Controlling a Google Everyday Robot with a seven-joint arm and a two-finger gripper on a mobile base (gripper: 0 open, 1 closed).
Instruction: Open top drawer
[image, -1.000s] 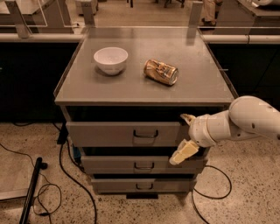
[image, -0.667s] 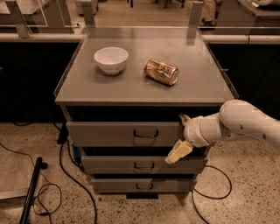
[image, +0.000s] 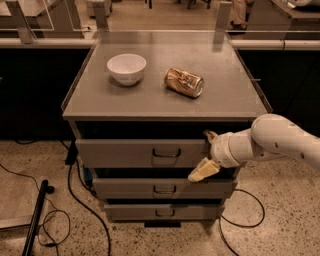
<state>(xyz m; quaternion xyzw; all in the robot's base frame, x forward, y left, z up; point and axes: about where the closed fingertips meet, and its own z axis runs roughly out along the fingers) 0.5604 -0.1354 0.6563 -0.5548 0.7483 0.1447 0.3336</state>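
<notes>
White arm's gripper (image: 200, 155) had crept left across the wide grey metal top drawer (image: 120, 152), just under the grey tabletop (image: 150, 102). Fingers spread wide, right of the small dark loop handle (image: 166, 152). I judged it needed centring there before closing.

We look through a single camera (no second view to overlap), set high in front of the grey metal three-drawer cabinet (image: 165, 187). It faces down onto the flat grey tabletop (image: 230, 97), fairly near. The cream-fingered gripper (image: 205, 153) sits right of centre, at the wide grey top drawer (image: 120, 152).
</notes>
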